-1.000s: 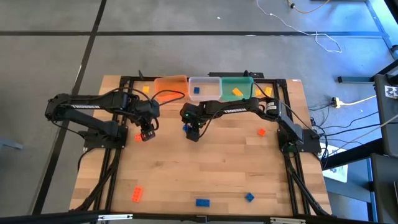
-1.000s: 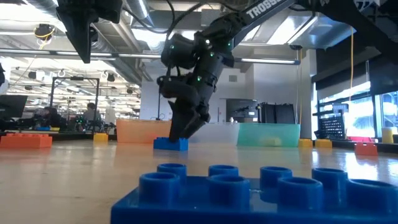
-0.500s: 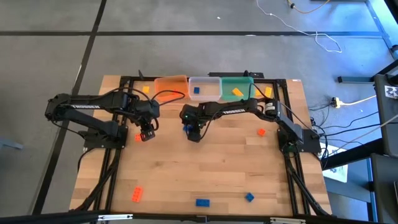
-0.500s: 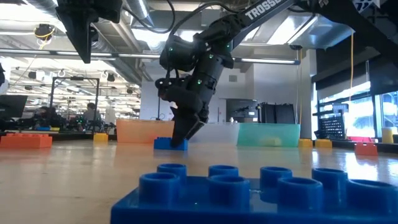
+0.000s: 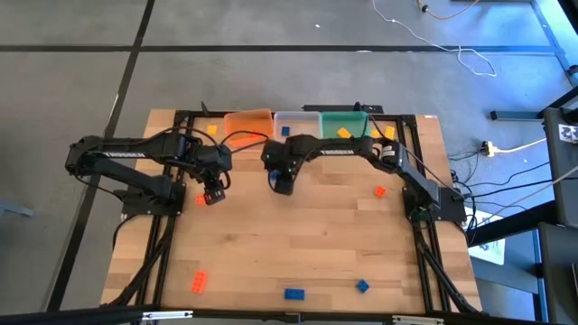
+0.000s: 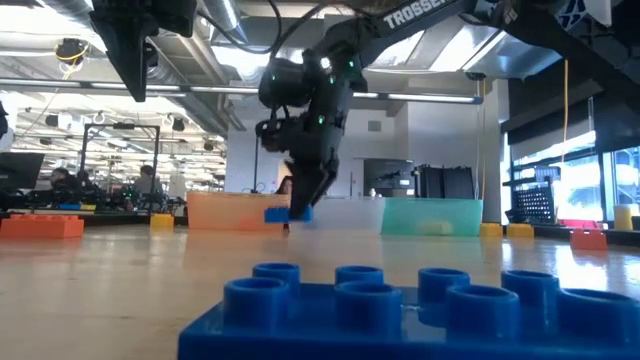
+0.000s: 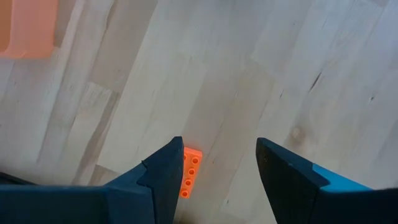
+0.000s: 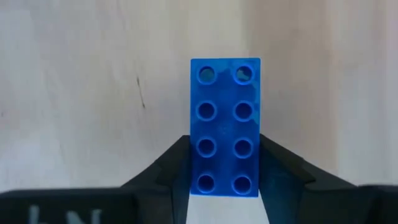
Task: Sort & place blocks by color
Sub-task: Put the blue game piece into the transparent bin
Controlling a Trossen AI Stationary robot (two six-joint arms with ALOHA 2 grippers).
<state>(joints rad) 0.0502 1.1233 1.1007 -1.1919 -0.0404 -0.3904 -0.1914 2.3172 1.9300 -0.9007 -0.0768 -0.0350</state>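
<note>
The blue block [image 8: 225, 127] is clamped in the right pincer [image 8: 224, 180], lifted clear of the desk [image 5: 298, 244] just in front of the three tubs. Only its near end sits between the fingers [image 8: 163, 169]; most of its length sticks out past them. That is the likely weak spot: a bump on a tub rim, or a quick swing, could twist it loose. Its long axis runs straight out along the fingers, studs facing the wrist camera. The clear tub [image 5: 296, 128] already holds a blue piece. The left pincer [image 7: 219, 180] hangs spread apart over an orange block [image 7: 189, 172] on the desk.
</note>
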